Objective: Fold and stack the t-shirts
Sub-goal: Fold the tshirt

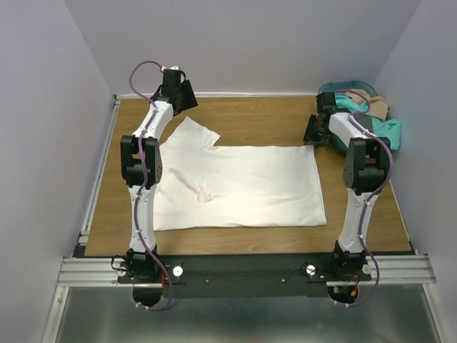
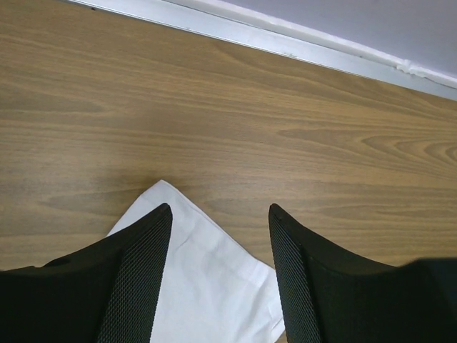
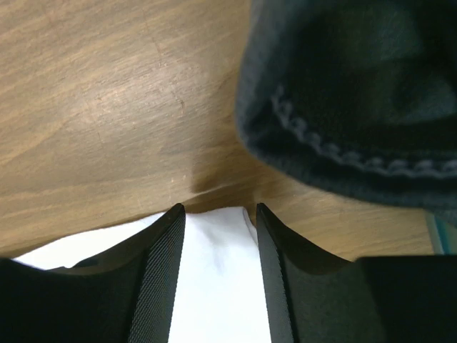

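The large white t-shirt (image 1: 243, 186) lies spread flat on the wooden table, one sleeve (image 1: 194, 132) pointing to the far left. My left gripper (image 1: 184, 96) is open above that sleeve's tip; in the left wrist view the gripper (image 2: 220, 211) has the white sleeve (image 2: 207, 279) between and below its fingers. My right gripper (image 1: 316, 131) is open at the shirt's far right corner; in the right wrist view the gripper (image 3: 218, 209) has the white corner (image 3: 214, 271) between its fingers. A teal shirt (image 1: 391, 132) and a tan shirt (image 1: 378, 107) are piled at the far right. A dark grey shirt (image 3: 343, 93) lies just beyond the right gripper.
A round teal basket (image 1: 348, 86) stands in the far right corner under the pile of shirts. A metal rail (image 2: 235, 32) and the wall run along the table's far edge. Bare wood (image 1: 264, 118) shows behind the white shirt.
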Tool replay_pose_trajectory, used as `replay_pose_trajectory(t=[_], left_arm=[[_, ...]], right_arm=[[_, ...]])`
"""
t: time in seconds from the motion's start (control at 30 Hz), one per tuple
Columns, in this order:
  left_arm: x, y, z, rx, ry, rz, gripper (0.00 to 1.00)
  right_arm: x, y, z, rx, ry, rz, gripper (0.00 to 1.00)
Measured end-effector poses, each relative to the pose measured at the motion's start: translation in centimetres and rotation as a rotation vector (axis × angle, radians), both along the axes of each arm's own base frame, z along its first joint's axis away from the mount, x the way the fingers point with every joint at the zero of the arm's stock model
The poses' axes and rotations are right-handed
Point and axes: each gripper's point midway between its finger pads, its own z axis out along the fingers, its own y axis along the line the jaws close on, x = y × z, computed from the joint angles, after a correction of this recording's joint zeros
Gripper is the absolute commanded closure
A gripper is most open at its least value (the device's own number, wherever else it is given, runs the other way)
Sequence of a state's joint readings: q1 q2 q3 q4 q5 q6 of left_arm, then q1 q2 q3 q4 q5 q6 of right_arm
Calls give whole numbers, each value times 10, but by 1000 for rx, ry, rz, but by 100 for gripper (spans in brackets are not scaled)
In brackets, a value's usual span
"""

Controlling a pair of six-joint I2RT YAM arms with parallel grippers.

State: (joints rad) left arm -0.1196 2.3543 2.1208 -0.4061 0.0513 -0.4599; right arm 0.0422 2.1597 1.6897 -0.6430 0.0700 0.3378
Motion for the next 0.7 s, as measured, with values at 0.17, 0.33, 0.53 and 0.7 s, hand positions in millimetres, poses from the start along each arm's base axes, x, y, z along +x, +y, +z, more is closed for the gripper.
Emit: replay_pose_trajectory(t=[0.17, 0.33, 0.53, 0.7], left_arm=[[-2, 5, -12, 20, 35, 24, 36], [-4, 12, -27, 50, 75, 58, 36], [-11, 19, -48, 81, 138, 80, 36], [-12, 22, -60, 96, 160, 92, 41]], right_arm=[[4, -1, 0, 1, -16, -5, 70], [0, -2, -7, 0, -5, -4, 73], [-3, -2, -12, 2, -6, -6, 73], [-3, -2, -12, 4, -10, -5, 74]])
